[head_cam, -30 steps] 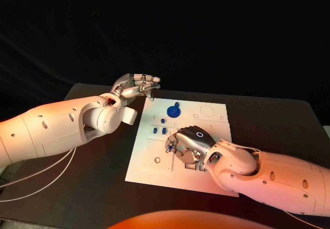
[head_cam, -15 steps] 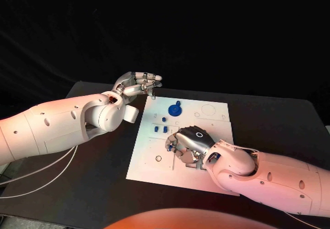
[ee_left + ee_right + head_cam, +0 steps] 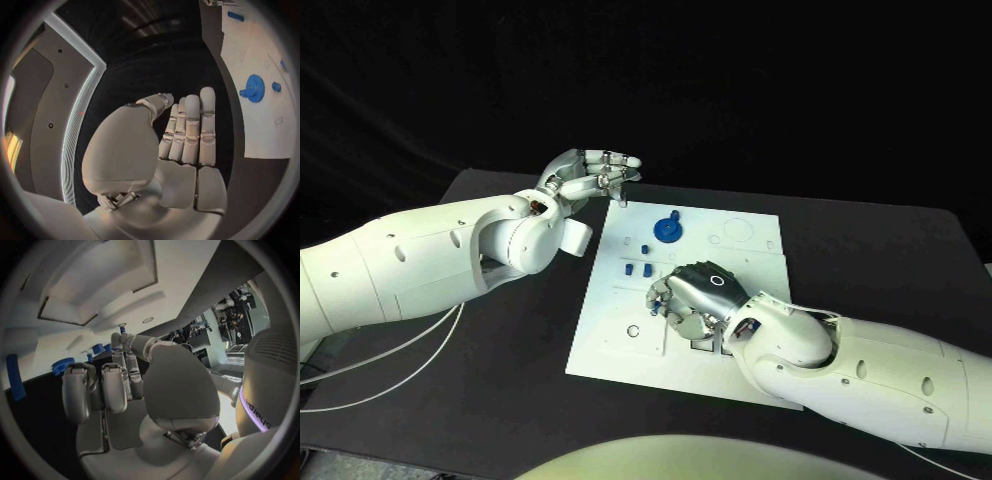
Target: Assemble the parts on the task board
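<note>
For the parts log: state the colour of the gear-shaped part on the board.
Blue gear, clearest in the left wrist view.

Hidden and unclear parts around the task board

The right hand lies over the middle of the task board, covering the cutouts and any parts beneath its palm; whether its curled fingers hold a small blue piece is too small to tell, though a blue tip seems to show at the thumb. The left hand hangs past the board's far corner with fingers drawn together, contents unclear. The board's near corner is covered by the right arm.
</note>
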You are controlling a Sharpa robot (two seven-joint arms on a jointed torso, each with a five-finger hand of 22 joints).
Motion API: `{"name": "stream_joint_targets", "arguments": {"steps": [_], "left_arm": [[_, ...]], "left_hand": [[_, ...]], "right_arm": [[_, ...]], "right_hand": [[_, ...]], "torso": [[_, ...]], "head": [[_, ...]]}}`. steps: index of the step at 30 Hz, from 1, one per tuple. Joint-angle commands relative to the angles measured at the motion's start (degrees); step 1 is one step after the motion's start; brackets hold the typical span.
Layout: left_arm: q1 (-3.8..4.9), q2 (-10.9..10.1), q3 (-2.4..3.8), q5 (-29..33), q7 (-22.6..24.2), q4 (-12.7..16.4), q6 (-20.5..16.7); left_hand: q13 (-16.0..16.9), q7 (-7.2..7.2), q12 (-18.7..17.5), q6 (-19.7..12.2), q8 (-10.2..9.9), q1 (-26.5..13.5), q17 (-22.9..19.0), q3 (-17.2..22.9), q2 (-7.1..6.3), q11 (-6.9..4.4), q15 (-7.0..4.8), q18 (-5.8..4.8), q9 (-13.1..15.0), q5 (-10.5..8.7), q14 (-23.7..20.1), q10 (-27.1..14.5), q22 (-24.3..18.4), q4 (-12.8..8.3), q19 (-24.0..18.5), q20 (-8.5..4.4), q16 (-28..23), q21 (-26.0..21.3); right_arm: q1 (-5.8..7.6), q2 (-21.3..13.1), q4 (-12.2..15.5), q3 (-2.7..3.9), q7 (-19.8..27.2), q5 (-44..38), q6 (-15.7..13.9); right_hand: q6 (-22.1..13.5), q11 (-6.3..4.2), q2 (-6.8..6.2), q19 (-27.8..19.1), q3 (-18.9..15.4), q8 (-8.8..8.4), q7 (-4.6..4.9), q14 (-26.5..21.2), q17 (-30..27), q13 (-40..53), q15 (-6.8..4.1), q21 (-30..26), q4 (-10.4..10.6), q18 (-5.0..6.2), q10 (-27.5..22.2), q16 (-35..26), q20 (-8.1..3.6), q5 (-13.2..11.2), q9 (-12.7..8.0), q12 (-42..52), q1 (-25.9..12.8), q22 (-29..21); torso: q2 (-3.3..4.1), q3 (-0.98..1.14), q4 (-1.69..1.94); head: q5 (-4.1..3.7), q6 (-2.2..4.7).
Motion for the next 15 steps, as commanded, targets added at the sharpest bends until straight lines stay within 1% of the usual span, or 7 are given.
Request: {"name": "stream_joint_targets", "arguments": {"steps": [1, 5, 7, 9, 15], "left_arm": [[0.08, 0.06, 0.06, 0.28, 0.13, 0.13, 1.05], [0.08, 0.05, 0.06, 0.28, 0.05, 0.12, 1.08], [0.08, 0.05, 0.06, 0.28, 0.04, 0.12, 1.09], [0.08, 0.07, 0.06, 0.28, 0.0, 0.11, 1.16], [0.08, 0.08, 0.06, 0.27, -0.04, 0.08, 1.26]], "left_hand": [[0.06, -0.01, 0.4, -0.41, -0.36, 0.13, -0.05, -0.02, -0.25, 0.04, 0.11, 0.28, -0.05, 0.28, -0.1, -0.27, 0.06, -0.2, 0.07, 0.26, 0.24, -0.25], [0.06, -0.01, 0.4, -0.41, -0.36, 0.13, -0.05, -0.02, -0.25, 0.04, 0.11, 0.28, -0.05, 0.28, -0.1, -0.27, 0.06, -0.2, 0.07, 0.26, 0.24, -0.25], [0.06, -0.01, 0.4, -0.41, -0.36, 0.13, -0.05, -0.02, -0.25, 0.04, 0.11, 0.28, -0.05, 0.28, -0.1, -0.27, 0.06, -0.2, 0.07, 0.26, 0.24, -0.25], [0.06, -0.01, 0.4, -0.41, -0.36, 0.13, -0.05, -0.02, -0.25, 0.04, 0.11, 0.28, -0.05, 0.28, -0.1, -0.27, 0.06, -0.2, 0.07, 0.26, 0.24, -0.25], [0.08, 0.02, 0.48, -0.47, -0.36, 0.03, -0.07, -0.03, -0.19, 0.07, 0.15, 0.28, -0.06, 0.29, -0.1, -0.39, 0.06, -0.14, 0.06, 0.3, 0.28, -0.26]], "right_arm": [[-0.17, 0.34, -0.22, -0.01, -0.2, -1.24, -0.39], [-0.32, 0.63, -0.38, 0.0, -0.08, -1.27, -0.21], [-0.36, 0.7, -0.4, 0.0, -0.03, -1.27, -0.11], [-0.39, 0.76, -0.38, 0.0, 0.03, -1.25, 0.04], [-0.44, 0.87, -0.43, 0.0, 0.07, -1.22, 0.39]], "right_hand": [[0.03, -2.02, 0.23, 2.75, 0.25, 0.14, 0.35, 2.79, -0.05, 0.04, -0.37, 0.07, -0.06, -0.4, 1.81, -0.27, -0.29, 0.25, 0.1, -0.36, -0.16, 11.53], [0.01, -2.02, 0.22, 2.8, 0.28, 0.13, 0.36, 2.78, -0.09, 0.04, -0.36, 0.16, -0.14, -0.42, 1.82, -0.29, -0.28, 0.22, 0.12, -0.43, -0.22, 11.58], [0.01, -2.02, 0.22, 2.8, 0.28, 0.13, 0.36, 2.78, -0.09, 0.04, -0.36, 0.16, -0.14, -0.42, 1.82, -0.29, -0.28, 0.22, 0.12, -0.43, -0.22, 11.58], [0.01, -2.02, 0.22, 2.8, 0.28, 0.13, 0.36, 2.78, -0.09, 0.04, -0.36, 0.16, -0.14, -0.42, 1.82, -0.29, -0.28, 0.22, 0.12, -0.43, -0.22, 11.58], [0.01, -2.01, 0.23, 2.83, 0.29, 0.13, 0.36, 2.79, -0.02, 0.04, -0.35, 0.24, -0.16, -0.44, 1.83, -0.25, -0.28, 0.21, 0.14, -0.45, -0.23, 11.62]], "torso": [[0.02, 0.03, 0.01], [0.02, 0.05, 0.01], [0.01, 0.04, 0.0], [-0.03, -0.01, 0.02], [-0.05, 0.02, -0.03]], "head": [[0.13, -0.05], [0.18, -0.14], [0.23, -0.17], [0.45, -0.23], [0.33, -0.26]]}}
